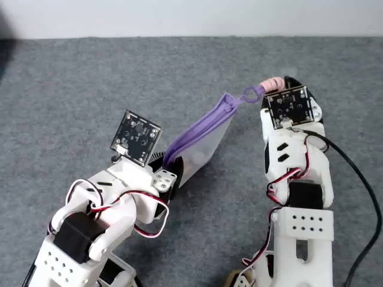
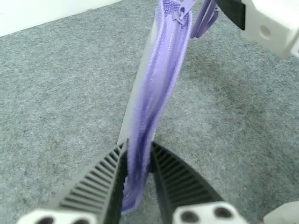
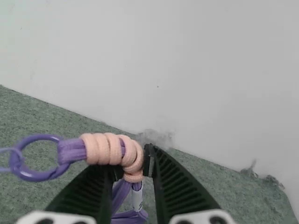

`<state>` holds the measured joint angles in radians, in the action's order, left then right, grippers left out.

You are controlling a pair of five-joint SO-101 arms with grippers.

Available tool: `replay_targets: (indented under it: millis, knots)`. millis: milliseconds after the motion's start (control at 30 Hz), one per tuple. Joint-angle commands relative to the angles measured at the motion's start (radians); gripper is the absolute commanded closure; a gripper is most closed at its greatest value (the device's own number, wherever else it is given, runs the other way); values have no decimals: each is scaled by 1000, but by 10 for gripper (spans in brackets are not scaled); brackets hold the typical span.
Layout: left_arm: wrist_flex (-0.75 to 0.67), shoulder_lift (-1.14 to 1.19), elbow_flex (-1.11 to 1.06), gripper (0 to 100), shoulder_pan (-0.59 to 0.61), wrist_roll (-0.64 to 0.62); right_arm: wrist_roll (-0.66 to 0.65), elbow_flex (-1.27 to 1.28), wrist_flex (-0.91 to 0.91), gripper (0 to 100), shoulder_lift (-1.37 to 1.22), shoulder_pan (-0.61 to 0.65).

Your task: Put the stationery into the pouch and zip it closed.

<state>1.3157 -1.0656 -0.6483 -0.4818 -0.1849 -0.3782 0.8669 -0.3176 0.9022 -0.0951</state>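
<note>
Pinching pouch (image 2: 154,93): left claw (image 2: 138,150) | right claw (image 3: 131,161) grips pink-wrapped pull cord (image 3: 108,148)

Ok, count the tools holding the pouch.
2. The left tool pinches the pouch by its purple zipper edge at the near end; the right tool holds the pink-wrapped pull cord at the far end.

Left gripper (image 2: 138,149) pinched closed, arm angled inward — right gripper (image 3: 128,161) pinched too, arm stretched straight ahead.
</note>
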Motion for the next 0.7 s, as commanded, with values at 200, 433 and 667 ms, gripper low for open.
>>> replay_targets:
  millis: [200,433,667]
  knots:
    - [-28,-11,47,703,339,-109,-20,-12,-137,993,104,87]
    - [-46,-18,-30,703,400,-100,-20,-12,-286,883,111,257]
    - [89,-20,-4,703,427,-101,15,-15,-424,702,122,305]
